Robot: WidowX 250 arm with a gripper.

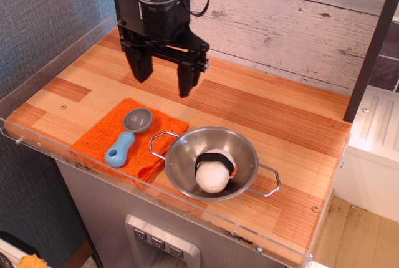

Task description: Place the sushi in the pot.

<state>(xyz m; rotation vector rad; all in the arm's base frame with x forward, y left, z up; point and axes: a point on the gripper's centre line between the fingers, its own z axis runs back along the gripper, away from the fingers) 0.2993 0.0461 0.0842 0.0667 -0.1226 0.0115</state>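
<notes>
1. Whitewashed plank wall (293, 19) runs behind my workspace, with grey textured fabric on the left side and a dark post (374, 43) at the right
2. Under it I see the desk (287, 124), a striped wooden top with a clear acrylic rim (56, 149) along the front and left edges
3. My tool (163, 78) hangs above the back left part of the desk, its two black fingers (187, 78) pointing down and spread wide apart, with nothing between them
4. I see the pot (184, 162), a shiny steel bowl with two thin wire loop handles, sitting near the front edge of the desk, well apart from the tool
5. Inside the pot lies the sushi (214, 169), a white rice ball with a black band across its top, resting near the bowl's middle
6. An orange cloth (100, 140) is spread on the desk to the left of the pot, and the pot's left handle reaches over its corner
7. On that cloth rests a scoop (128, 132) with a grey bowl and a blue handle, the handle pointing toward the front edge
</notes>
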